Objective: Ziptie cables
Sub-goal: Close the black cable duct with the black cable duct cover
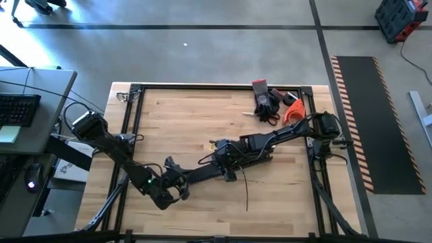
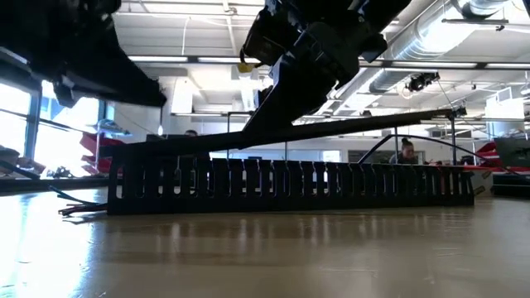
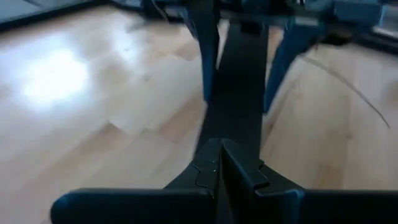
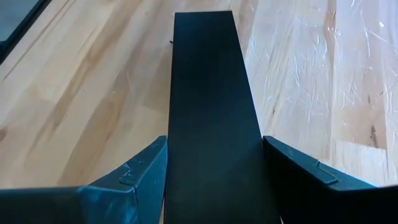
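A long black slotted bar [image 2: 290, 182] lies on the wooden table. Above it slants a flat black strip [image 2: 373, 124], its left end low over the bar and its right end raised. My right gripper [image 1: 226, 162] is shut on this strip at mid-table. My left gripper [image 1: 181, 191] is shut and sits at the strip's end toward the near left, pointing along the strip [image 3: 239, 81]. Thin cables [image 2: 79, 209] stick out of the bar's left end onto the table. One thin dark wire [image 1: 246, 192] runs toward the near edge. My right gripper pinches the flat strip by its two long edges [image 4: 180, 143] between its two fingers [image 4: 146, 165]. The fingers slant down from the table's right side and point along the strip. The strip is tilted, with one end raised clear of the slotted bar. My left gripper's shut fingertips [image 3: 208, 163] show in front of the strip's end; whether they touch it I cannot tell.
A heap of black, red and orange tools [image 1: 273, 104] lies at the table's far right corner. A black frame rail [image 1: 135, 128] borders the table. A desk with a keyboard [image 1: 17, 108] stands to the left. A person [image 2: 406, 151] is in the room behind.
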Controlling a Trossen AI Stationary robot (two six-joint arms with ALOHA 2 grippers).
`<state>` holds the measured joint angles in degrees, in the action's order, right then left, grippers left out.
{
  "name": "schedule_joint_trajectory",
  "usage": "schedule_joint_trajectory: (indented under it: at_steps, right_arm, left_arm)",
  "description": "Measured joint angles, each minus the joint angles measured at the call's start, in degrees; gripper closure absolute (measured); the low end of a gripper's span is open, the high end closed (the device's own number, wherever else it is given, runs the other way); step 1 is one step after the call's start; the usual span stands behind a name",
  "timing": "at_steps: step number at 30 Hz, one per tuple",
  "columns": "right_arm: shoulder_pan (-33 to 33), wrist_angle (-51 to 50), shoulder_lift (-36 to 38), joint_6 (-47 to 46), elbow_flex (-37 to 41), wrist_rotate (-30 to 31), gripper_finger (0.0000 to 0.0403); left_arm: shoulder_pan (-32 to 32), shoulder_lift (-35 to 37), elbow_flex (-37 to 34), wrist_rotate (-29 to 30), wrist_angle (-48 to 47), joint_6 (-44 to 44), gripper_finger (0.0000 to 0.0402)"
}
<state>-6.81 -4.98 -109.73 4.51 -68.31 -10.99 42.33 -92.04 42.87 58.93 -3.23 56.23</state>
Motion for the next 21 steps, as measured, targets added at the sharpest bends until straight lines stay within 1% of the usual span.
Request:
schedule_joint_trajectory:
  at_steps: [3, 6, 9, 14, 21]
  right_arm:
    - [0.0, -0.17, 0.0, 0.0, 0.0, -0.02, 0.0192]
    - [0.0, -0.17, 0.0, 0.0, 0.0, 0.01, 0.0192]
    - [0.0, -0.3, 0.0, 0.0, 0.0, -0.02, 0.0192]
    - [0.0, -0.89, 1.31, -1.1, 0.02, 0.53, 0.0192]
    - [-0.44, -3.36, 2.6, -4.31, 0.02, 1.11, 0.0192]
  left_arm:
    - [-0.07, -3.18, 0.0, -1.62, 2.29, 0.04, 0.0401]
    - [-0.11, -5.75, 0.0, -1.78, 4.73, 0.52, 0.0401]
    - [-0.11, -7.41, -0.02, -1.91, 4.87, 1.88, 0.0401]
    - [-0.13, -7.01, -0.02, -1.78, 4.91, 2.06, 0.0401]
    - [-0.25, -5.18, -0.02, -1.65, 4.88, -0.4, 0.0402]
